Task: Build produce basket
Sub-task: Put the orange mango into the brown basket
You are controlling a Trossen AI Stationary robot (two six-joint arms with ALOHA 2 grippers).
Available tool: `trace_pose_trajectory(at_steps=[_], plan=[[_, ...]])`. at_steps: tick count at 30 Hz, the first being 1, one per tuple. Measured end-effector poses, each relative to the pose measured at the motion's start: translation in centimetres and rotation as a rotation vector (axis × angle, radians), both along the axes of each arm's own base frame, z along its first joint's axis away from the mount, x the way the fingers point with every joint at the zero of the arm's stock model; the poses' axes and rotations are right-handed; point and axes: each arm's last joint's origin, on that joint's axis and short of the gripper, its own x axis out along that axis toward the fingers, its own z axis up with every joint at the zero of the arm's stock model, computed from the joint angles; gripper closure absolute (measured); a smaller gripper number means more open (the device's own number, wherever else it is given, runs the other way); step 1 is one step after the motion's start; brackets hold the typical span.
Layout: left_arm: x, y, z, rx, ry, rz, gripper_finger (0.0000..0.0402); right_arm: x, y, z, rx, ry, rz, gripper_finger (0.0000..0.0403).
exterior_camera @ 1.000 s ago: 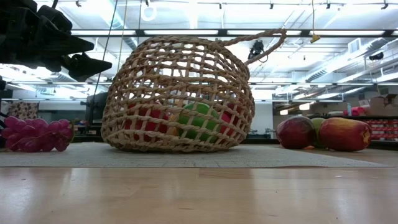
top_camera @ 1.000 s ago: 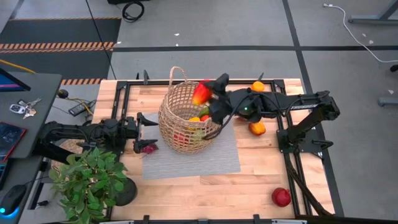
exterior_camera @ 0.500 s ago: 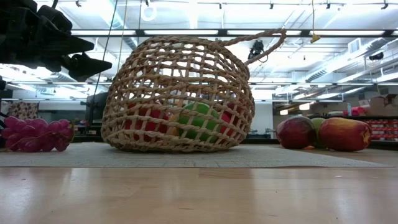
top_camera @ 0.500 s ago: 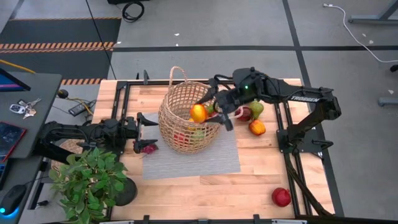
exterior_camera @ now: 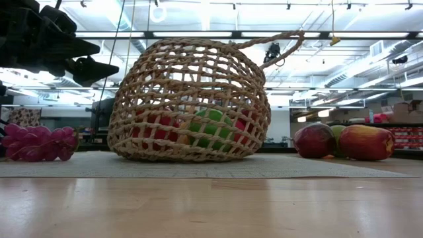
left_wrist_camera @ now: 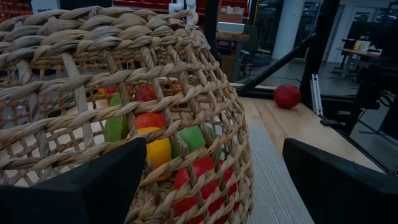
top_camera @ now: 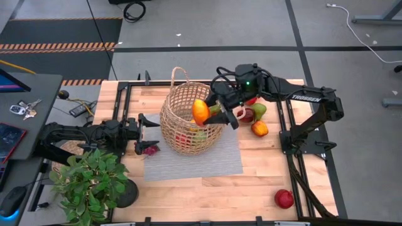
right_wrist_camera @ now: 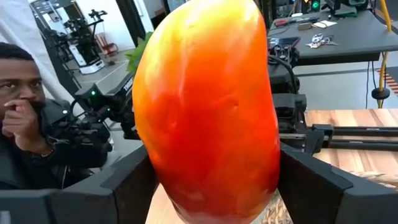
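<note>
The tan wicker basket (top_camera: 186, 122) stands on a grey mat (top_camera: 195, 160) and holds several toy fruits (left_wrist_camera: 155, 146). My right gripper (top_camera: 207, 112) is shut on an orange-red fruit (top_camera: 200, 112) above the basket's right rim. My left gripper (top_camera: 147, 125) is open at the basket's left side, well above the table, and shows in the low view (exterior_camera: 86, 66). Purple grapes (top_camera: 149, 149) lie just near of it on the mat's edge. A red apple, a green pear (top_camera: 259, 110) and an orange pepper (top_camera: 259, 129) lie right of the basket. My right gripper pinches the orange-red fruit by its two opposite sides (right_wrist_camera: 168, 168) between its two fingers (right_wrist_camera: 311, 186). The fingers come about level from the table's right side. The fruit is lifted clear, over the basket's rim. My left gripper's fingers (left_wrist_camera: 93, 186) stand close against the basket's woven wall (left_wrist_camera: 186, 93); I cannot tell whether they touch it.
A potted plant (top_camera: 91, 182) stands at the near left corner. A red apple (top_camera: 284, 199) lies near the front right. Black frame rails (top_camera: 295, 163) run along the table's sides. A person (right_wrist_camera: 25, 118) sits beyond the table's left side.
My right gripper has carried the orange-red fruit from over the basket's far rim toward the table's near edge, and has turned about. The fruit now hangs over the basket's right rim. The basket and my left gripper have kept still.
</note>
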Motion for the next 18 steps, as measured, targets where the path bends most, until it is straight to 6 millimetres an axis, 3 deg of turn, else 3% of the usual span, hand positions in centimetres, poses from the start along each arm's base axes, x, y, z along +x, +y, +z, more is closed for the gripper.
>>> trace_pose_trajectory(at_steps=[13, 18], plan=[[0.00, 0.00, 0.00, 0.000, 0.000, 0.000, 0.0015, 0.01, -0.12, -0.13, -0.008, 0.014, -0.042, 0.0108], [0.00, 0.00, 0.00, 0.000, 0.000, 0.000, 0.0015, 0.09, -0.50, -0.30, -0.042, 0.032, -0.177, 0.0108]])
